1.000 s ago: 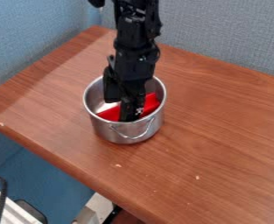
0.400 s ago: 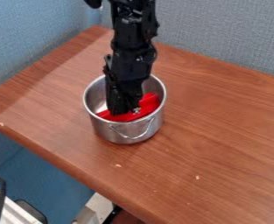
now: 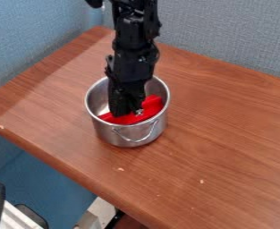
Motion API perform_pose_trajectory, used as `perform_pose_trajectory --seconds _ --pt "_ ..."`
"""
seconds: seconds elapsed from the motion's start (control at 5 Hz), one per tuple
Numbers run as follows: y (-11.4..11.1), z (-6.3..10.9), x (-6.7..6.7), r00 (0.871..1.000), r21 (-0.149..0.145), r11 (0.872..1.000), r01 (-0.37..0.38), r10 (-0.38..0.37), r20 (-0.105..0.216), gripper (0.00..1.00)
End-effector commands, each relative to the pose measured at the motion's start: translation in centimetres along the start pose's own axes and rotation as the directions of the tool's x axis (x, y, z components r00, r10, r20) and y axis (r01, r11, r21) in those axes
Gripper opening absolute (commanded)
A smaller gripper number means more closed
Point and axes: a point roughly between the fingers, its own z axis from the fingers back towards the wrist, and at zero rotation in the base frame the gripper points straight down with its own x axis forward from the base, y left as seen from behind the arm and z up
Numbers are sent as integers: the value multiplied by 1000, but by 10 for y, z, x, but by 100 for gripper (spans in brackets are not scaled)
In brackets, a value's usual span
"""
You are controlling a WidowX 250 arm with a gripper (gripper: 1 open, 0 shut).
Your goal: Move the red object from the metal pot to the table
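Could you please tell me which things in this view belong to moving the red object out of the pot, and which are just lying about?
Job:
red object, inside the pot
metal pot
table
end effector, lowered into the pot

Lying about:
blue wall
nothing else on the tabletop

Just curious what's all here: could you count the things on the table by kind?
Metal pot: 1
Red object, inside the pot: 1
Robot gripper, reaching down into the pot: 1
Total: 3, all on or over the table.
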Motion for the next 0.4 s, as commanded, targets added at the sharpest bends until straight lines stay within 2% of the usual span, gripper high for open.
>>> perform_pose_trajectory --seconds 0.0,0.2 --pt "10 17 -1 998 31 999 -36 34 60 0" --pt "14 26 -2 994 38 997 -62 58 92 0"
